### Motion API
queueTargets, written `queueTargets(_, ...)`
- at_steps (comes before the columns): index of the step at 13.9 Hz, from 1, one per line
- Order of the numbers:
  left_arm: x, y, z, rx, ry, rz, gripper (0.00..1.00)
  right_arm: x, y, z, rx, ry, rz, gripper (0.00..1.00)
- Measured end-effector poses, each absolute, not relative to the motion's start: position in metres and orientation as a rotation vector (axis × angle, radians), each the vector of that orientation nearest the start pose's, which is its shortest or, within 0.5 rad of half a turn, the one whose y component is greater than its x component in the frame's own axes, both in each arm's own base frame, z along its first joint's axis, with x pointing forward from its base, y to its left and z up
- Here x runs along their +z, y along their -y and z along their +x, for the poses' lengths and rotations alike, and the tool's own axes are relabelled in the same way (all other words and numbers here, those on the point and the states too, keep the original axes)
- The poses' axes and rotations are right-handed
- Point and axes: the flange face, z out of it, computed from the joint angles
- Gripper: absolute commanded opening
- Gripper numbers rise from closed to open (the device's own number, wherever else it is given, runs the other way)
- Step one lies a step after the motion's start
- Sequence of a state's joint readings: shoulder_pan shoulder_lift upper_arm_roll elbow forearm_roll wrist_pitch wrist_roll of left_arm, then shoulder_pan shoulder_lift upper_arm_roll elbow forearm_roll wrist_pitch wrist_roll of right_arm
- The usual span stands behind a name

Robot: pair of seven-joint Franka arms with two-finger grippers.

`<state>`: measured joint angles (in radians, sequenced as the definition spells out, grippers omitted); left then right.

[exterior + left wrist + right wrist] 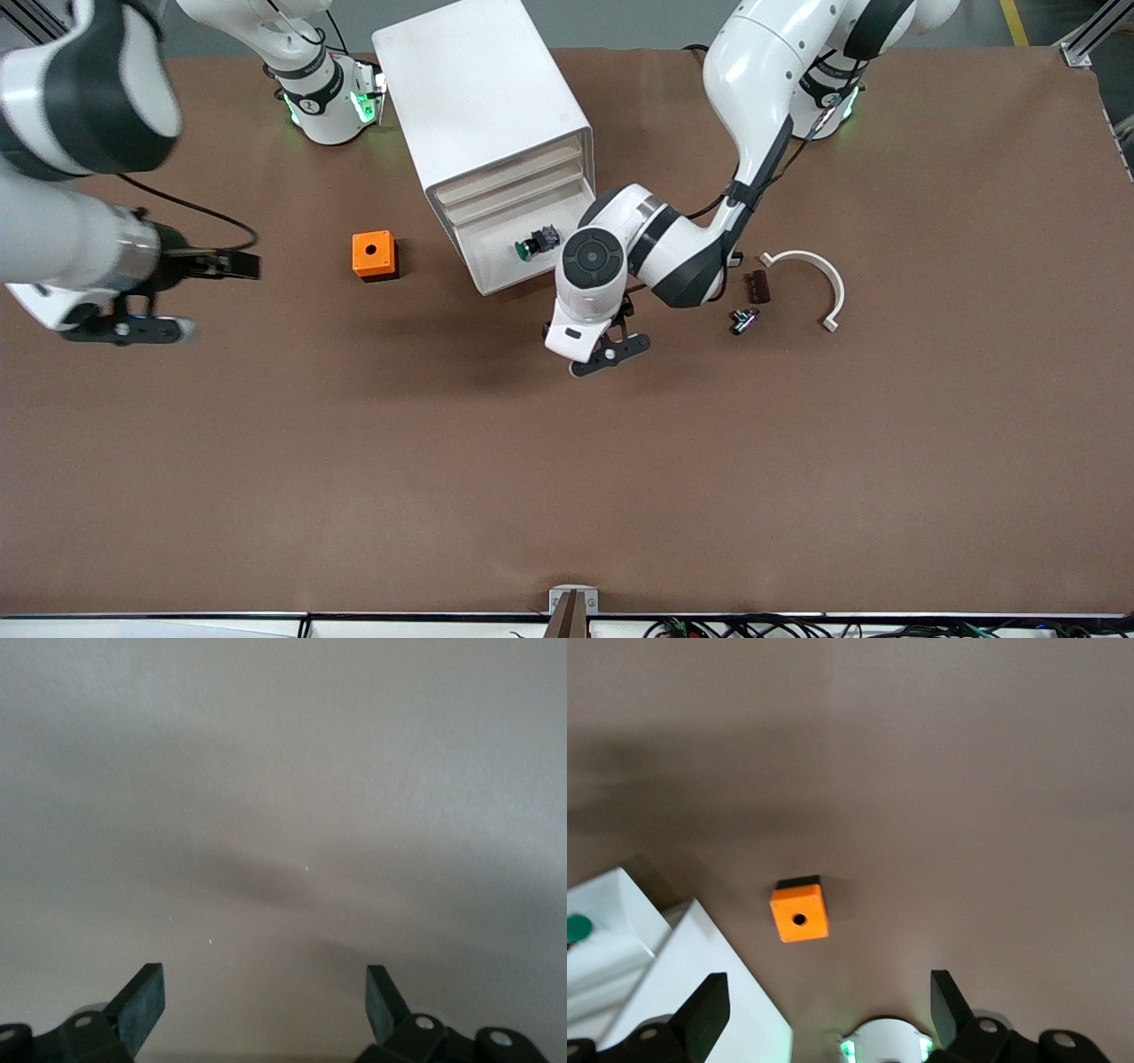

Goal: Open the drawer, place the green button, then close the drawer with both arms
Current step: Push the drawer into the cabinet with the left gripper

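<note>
The white cabinet (pixel 483 97) stands near the robots' bases, and its lowest drawer (pixel 496 266) is pulled out. The green-capped button (pixel 534 244) lies inside that drawer; its cap (pixel 576 927) also shows at the edge of the right wrist view. My left gripper (pixel 611 353) hangs open over bare table just in front of the drawer, with nothing between its fingers (pixel 142 1001). My right gripper (pixel 133 332) is open and empty, held high toward the right arm's end of the table, beside the orange cube.
An orange cube with a hole (pixel 374 255) sits on the table beside the cabinet. Toward the left arm's end lie a white curved piece (pixel 827 268), a small dark block (pixel 757 286) and a small black part (pixel 744 321).
</note>
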<state>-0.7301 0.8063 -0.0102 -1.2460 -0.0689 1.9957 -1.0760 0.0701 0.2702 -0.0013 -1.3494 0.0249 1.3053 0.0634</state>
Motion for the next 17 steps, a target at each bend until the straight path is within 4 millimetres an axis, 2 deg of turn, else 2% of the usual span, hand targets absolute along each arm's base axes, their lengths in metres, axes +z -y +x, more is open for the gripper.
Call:
queueTargets(3, 0.263, 0.525, 0.528, 0.160, 0.513, -3.078, 1.00, 0.559, 0.026, 0.598, 0.491, 0.026, -3.060, 1.00)
queueTargets(5, 0.260, 0.542, 0.509, 0.182, 0.477, -3.087, 1.00, 0.561, 0.046, 0.598, 0.473, -0.006, -3.066, 1.00)
queueTargets(9, 0.259, 0.559, 0.491, 0.254, 0.477, -3.108, 1.00, 0.571, 0.043, 0.604, 0.393, 0.013, -3.120, 1.00)
queueTargets(17, 0.244, 0.567, 0.476, 0.276, 0.441, -3.091, 1.00, 0.572, 0.037, 0.609, 0.338, 0.031, -3.128, 1.00)
